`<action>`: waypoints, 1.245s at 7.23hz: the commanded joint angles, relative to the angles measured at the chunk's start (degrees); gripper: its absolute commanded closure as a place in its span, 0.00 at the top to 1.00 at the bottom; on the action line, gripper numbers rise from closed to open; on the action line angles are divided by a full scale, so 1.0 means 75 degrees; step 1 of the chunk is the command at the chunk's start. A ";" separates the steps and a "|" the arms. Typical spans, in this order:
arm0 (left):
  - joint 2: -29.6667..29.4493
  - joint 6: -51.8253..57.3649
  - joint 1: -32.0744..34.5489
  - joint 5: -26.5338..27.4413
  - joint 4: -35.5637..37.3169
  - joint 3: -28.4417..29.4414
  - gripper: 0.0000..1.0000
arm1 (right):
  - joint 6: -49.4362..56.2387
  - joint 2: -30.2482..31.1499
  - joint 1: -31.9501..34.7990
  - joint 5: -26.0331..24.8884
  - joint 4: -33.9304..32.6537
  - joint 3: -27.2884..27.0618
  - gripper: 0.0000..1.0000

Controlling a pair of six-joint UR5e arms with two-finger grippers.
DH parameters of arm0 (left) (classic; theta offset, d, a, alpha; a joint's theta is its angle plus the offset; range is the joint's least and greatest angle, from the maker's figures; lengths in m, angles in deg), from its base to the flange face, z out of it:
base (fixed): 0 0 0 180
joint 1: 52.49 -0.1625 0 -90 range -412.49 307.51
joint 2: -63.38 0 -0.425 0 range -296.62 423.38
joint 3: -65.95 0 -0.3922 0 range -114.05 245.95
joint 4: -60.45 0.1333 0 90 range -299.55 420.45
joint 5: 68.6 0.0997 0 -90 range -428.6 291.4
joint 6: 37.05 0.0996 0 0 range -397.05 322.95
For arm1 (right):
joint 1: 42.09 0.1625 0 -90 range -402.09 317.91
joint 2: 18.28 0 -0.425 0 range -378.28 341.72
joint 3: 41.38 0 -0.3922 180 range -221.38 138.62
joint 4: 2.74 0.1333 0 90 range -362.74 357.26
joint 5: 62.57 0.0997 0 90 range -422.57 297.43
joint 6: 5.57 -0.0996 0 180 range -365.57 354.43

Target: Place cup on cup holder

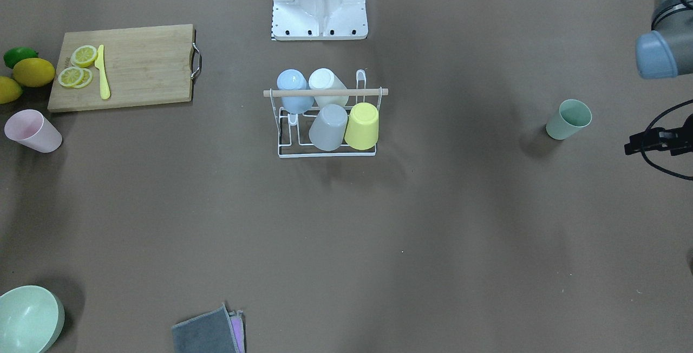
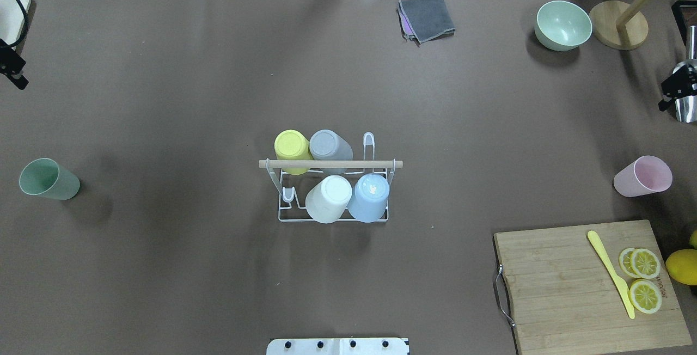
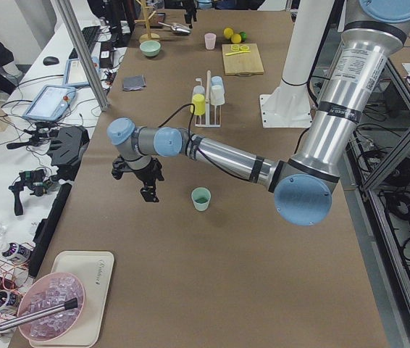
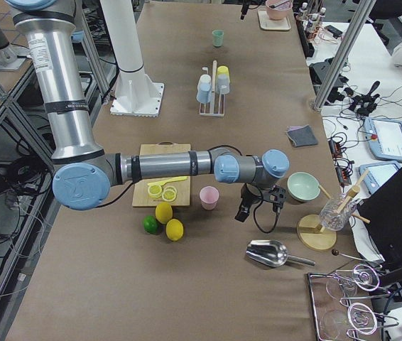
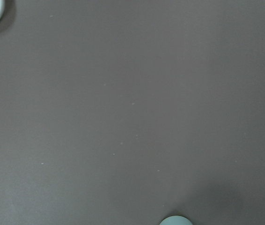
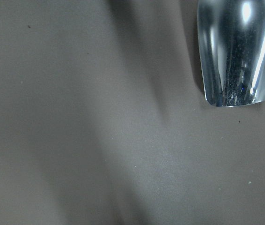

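Arm poses over a table [image 2: 163, 99] at one moment of the cup-placing task. In the left-side view, the left arm [image 3: 227, 159] is bent at the elbow. Its forearm is stretched level above the surface, and the left gripper [image 3: 148, 194] is pointed down, just beside the green cup [image 3: 201, 198]. That cup is set upright, mouth up. The right arm [image 4: 165, 165] is posed likewise in the right-side view. The right gripper [image 4: 243, 213] is hung between the pink cup [image 4: 209, 197] and a green bowl [image 4: 302, 185], near a metal scoop [image 4: 268, 252].

Writing is found in several places, among them a mark burnt into the cutting board [image 2: 566, 284] beside the lemon slices [image 2: 645, 279], and a label on each upper arm. Neither can be read.

Both grippers are wide open. Only dark outlines are caught at the edges of the overhead and front views, and the wrist views are filled by table, a cup rim and the scoop. Each gripper is held apart from its nearest cup.

The cup holder [image 2: 326, 164] is placed at mid-table, ahead of the white base plate [image 2: 337, 346] and well apart from both grippers. Four cups are carried upside-down on its prongs — yellow cup [image 2: 291, 145], grey cup [image 2: 329, 145], white cup [image 2: 328, 198], blue cup [image 2: 368, 197].
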 commanded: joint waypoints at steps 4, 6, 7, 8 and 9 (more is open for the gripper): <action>-0.1119 0.1168 -0.0557 0.0426 0.1108 0.0975 0.98 | 0.0165 -0.0325 -0.0552 0.0041 -0.0960 0.0090 0.99; -0.1516 0.1087 -0.0827 0.0454 0.1155 0.1779 0.98 | 0.0703 -0.0383 -0.0717 0.0123 -0.1301 0.0101 0.99; -0.1507 0.1086 -0.0898 0.0442 0.1329 0.1830 0.98 | 0.0716 -0.0384 -0.0880 0.0286 -0.1302 0.0101 0.99; -0.1530 0.1098 -0.1014 0.0442 0.1668 0.1854 0.98 | 0.0728 -0.0442 -0.0998 0.0369 -0.1291 0.0101 0.99; -0.1507 0.1121 -0.1097 0.0431 0.1926 0.1796 0.98 | 0.1111 -0.0442 -0.1184 0.0485 -0.1279 0.0113 0.99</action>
